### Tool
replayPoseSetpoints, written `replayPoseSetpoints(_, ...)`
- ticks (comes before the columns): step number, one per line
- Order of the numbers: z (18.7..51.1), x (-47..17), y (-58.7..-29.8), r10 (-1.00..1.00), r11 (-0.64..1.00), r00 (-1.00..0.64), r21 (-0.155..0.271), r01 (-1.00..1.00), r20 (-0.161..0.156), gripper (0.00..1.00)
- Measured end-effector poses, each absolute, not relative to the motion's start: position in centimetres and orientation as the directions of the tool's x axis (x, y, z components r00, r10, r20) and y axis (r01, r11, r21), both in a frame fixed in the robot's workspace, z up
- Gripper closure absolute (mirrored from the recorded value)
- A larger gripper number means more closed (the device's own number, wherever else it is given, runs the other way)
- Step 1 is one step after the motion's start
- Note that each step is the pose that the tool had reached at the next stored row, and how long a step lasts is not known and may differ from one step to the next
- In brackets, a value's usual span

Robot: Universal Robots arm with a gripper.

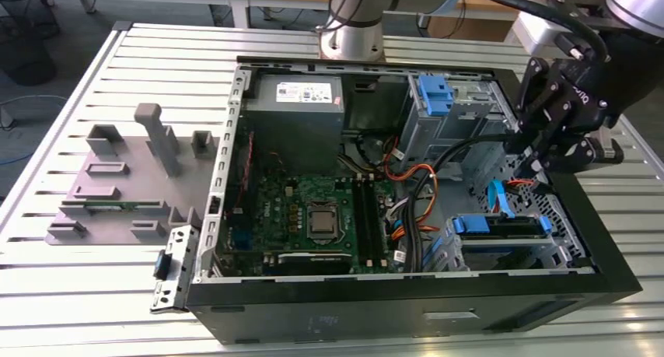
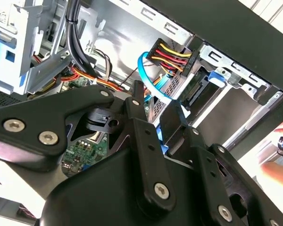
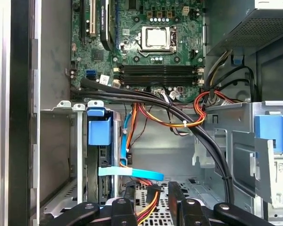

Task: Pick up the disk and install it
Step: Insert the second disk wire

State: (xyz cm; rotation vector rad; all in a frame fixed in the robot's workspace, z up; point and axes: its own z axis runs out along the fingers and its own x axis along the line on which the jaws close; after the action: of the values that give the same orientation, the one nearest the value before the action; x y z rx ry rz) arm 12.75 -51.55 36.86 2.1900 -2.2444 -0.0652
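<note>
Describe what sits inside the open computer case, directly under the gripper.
Under the gripper lies a drive bay holding a blue-railed drive and cables. The gripper's body covers part of the bay floor.

The open black computer case (image 1: 415, 310) at the lower middle of the exterior view has matt painted metal walls, while its inner drive cage (image 3: 226, 141), at the right of the first wrist view, is bare grey sheet metal with a dull sheen. The blue carrier tab (image 3: 99, 131) at centre left there looks like smooth plastic, slightly glossy. The green motherboard (image 3: 151, 52) at the top has a lacquered finish with shiny metal on the processor. The black gripper (image 2: 153, 110), central in the second wrist view, is matt with bright metal screws. The ribbed silver table (image 1: 83, 295) looks like brushed aluminium; the grey fixture block (image 1: 124, 186) on it looks matt plastic.
</note>
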Motion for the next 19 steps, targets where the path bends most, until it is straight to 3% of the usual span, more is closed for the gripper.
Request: replayPoseSetpoints(19, 36.1, 14.1, -53.6, -0.999, 0.024, -0.025, 0.038, -0.999, -0.025, 0.59)
